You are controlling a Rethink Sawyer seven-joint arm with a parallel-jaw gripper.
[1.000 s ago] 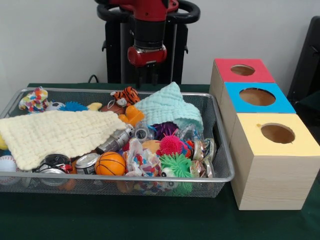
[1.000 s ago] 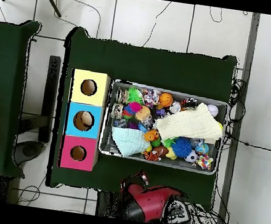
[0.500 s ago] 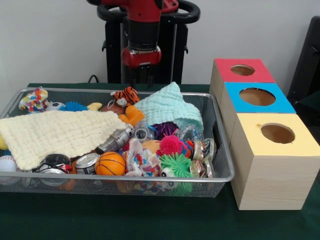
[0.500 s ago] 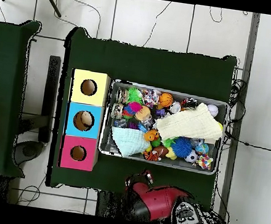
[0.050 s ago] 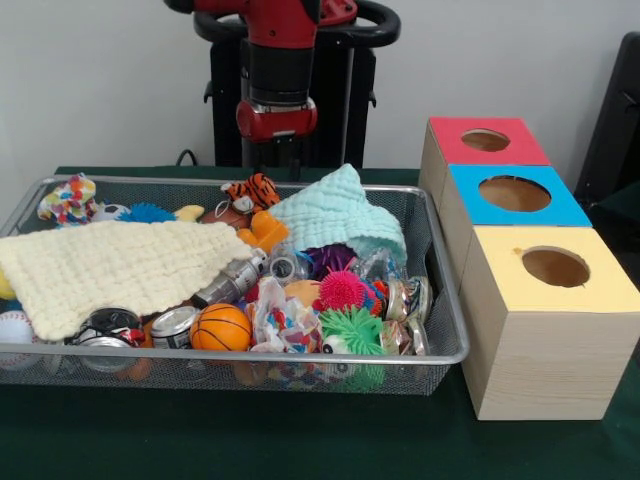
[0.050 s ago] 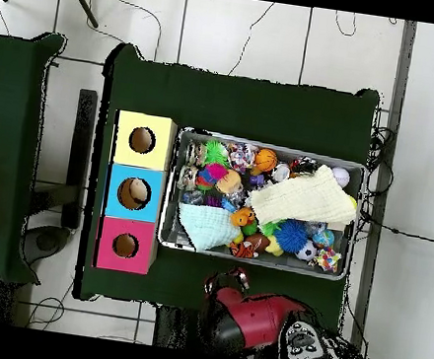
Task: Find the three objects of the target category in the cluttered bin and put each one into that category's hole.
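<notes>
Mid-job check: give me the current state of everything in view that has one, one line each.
end effector: raised behind the bin, holding nothing visible
wire bin: full of clutter
yellow cloth: spread flat over toys
mint cloth: draped over toys
red box: hole open
blue box: hole open
yellow box: hole open

I work in a lab: my pedestal [image 5: 290, 90] stands at a green-draped surface [image 6: 242, 101], cables [image 6: 281, 37] trailing over a tiled floor [image 6: 242, 32].
</notes>
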